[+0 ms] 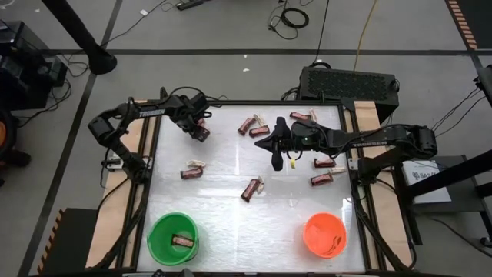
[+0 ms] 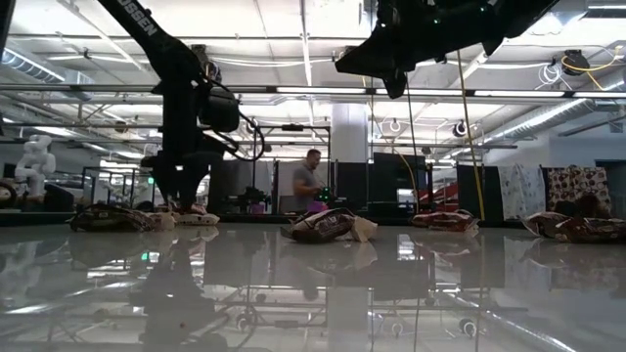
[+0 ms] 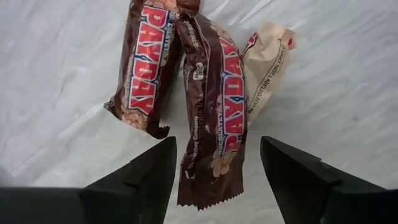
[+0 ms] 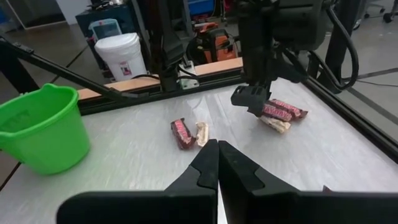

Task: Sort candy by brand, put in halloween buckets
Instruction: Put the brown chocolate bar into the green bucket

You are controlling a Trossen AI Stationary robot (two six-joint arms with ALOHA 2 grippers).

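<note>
Left tool [image 3: 214, 177] hangs wide over two brown candy bars [image 3: 214, 106] plus a cream one [image 3: 267, 59]; closing might snag several. Right tool [image 4: 217, 165] is pinched empty.

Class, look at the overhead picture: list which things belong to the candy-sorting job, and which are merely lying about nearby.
Belonging to the job:
- small dark brown wrapped candy bars on the table
- pale cream wrapped candy
- round bright green plastic bucket
- round bright orange plastic bucket

Lying about:
- black perforated metal box behind the table
- loose cables on the floor
</note>
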